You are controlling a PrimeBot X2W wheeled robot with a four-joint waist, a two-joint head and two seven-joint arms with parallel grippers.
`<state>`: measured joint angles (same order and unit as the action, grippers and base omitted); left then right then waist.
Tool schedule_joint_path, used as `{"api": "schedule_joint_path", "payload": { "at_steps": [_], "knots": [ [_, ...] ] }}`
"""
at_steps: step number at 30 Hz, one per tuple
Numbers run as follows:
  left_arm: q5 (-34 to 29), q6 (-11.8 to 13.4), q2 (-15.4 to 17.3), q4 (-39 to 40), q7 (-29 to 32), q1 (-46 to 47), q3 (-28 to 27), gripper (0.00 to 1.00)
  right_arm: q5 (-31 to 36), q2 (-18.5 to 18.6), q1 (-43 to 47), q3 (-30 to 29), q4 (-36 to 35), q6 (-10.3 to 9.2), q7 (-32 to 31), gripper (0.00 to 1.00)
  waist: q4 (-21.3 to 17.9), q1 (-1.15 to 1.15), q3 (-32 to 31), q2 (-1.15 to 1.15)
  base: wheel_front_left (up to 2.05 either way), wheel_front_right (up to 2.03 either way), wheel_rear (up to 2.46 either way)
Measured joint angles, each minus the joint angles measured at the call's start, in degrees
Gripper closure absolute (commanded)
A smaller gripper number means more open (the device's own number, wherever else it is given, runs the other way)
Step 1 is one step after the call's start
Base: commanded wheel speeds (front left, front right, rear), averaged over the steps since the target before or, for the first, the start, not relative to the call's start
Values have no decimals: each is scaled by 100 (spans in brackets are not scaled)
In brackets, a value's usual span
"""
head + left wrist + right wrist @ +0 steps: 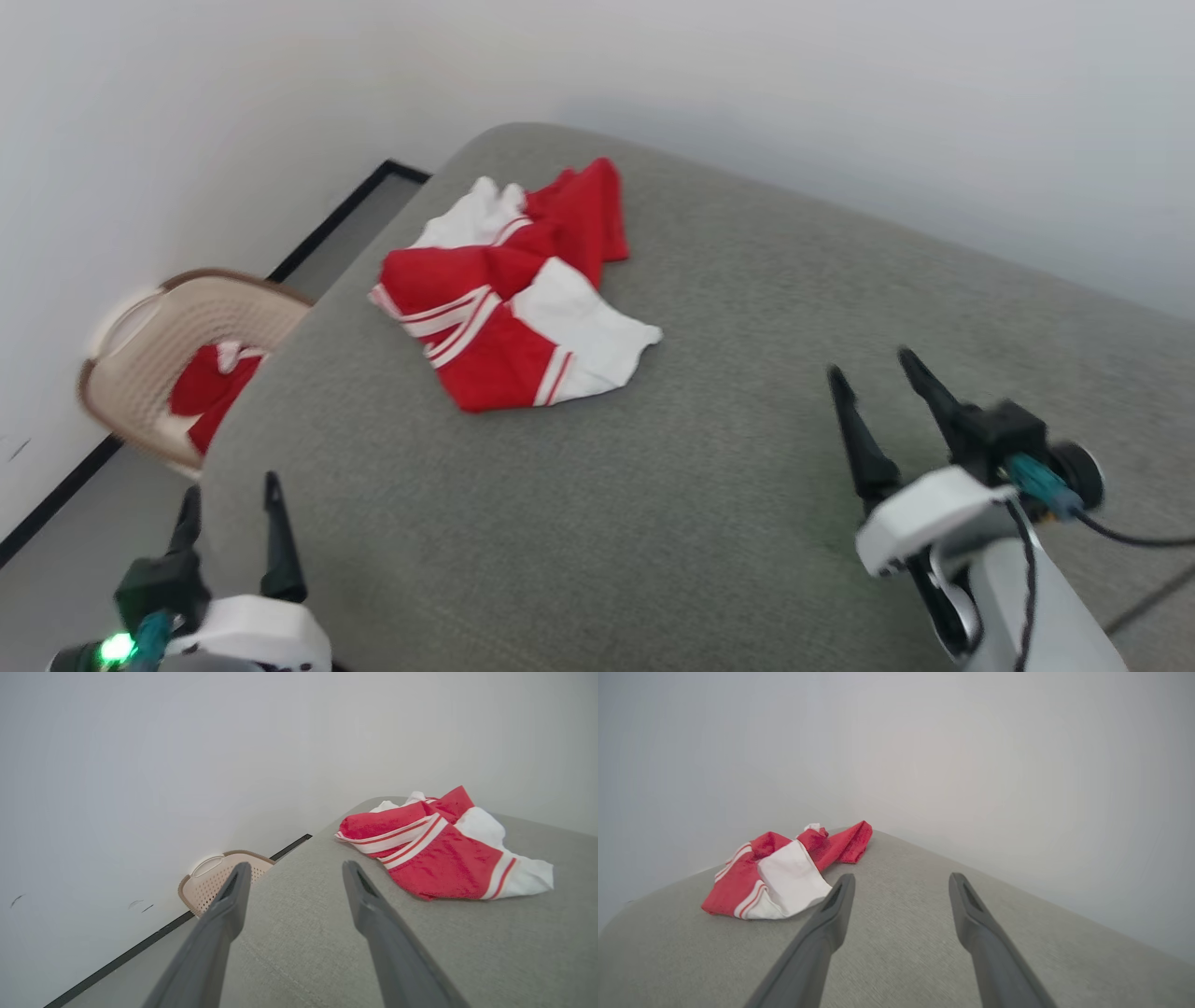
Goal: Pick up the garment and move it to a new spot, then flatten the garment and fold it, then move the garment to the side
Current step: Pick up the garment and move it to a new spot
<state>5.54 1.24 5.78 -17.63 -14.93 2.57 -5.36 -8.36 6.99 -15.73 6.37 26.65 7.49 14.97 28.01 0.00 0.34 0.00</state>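
Observation:
The garment (pixel 509 299) lies crumpled on the grey cushioned surface (pixel 709 439), red with white panels and striped trim. The left wrist view has the garment (pixel 439 854) ahead and to the right, and from the right wrist the garment (pixel 780 877) lies ahead to the left. My left gripper (pixel 231 497) hovers at the lower left near the surface's edge, open and empty, well short of the cloth. My right gripper (pixel 870 364) is open at the lower right, empty, a gripper-length to the right of the garment. The left gripper (pixel 294 870) and right gripper (pixel 901 882) both show spread fingers.
A beige perforated basket (pixel 149 355) stands on the floor at the left, against the white wall, with another red-and-white cloth (pixel 210 387) inside. A black baseboard strip (pixel 327 229) runs along the floor. The grey surface extends bare to the right and front.

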Motion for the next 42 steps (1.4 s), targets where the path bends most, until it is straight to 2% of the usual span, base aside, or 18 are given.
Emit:
{"api": "schedule_joint_path", "payload": {
  "at_steps": [6,12,17,23,29,30,33,35,38,42],
  "knots": [
    [164,113,-205,411,-4,-328,-422,0,-189,-75,-446,606,247,0,2,0,280,0,221,0,0,0,0],
    [381,69,-264,577,-4,-531,-579,0,-337,-113,-701,900,376,0,1,0,329,0,345,0,0,0,0],
    [527,-240,-274,449,-4,-376,-366,0,-407,-41,-720,869,387,0,1,0,306,0,441,0,0,0,0],
    [400,-739,-232,-127,-5,621,69,0,-333,74,-539,560,266,0,1,0,211,0,603,0,0,0,0],
    [888,-850,353,-1496,127,2079,147,0,-267,80,-623,527,118,0,1,0,-282,0,891,0,0,0,0],
    [994,-856,468,-1747,302,2323,223,0,-267,88,-623,490,107,0,1,0,-387,0,959,0,0,0,0],
    [1884,-857,814,-2215,881,3022,572,0,-269,76,-638,397,37,0,1,0,-692,0,1187,0,0,0,0],
    [2277,-865,1151,-2406,1255,3353,820,0,-269,56,-683,350,-19,0,1,0,-878,0,1353,0,0,0,0],
    [2948,-864,1582,-2685,1878,3631,1048,0,-269,23,-776,314,-83,0,1,0,-1153,0,1606,0,0,0,0],
    [3730,-865,1995,-2988,2941,3919,1347,0,-266,-63,-882,326,-144,0,1,0,-1513,0,1922,0,0,0,0]
  ]
}}
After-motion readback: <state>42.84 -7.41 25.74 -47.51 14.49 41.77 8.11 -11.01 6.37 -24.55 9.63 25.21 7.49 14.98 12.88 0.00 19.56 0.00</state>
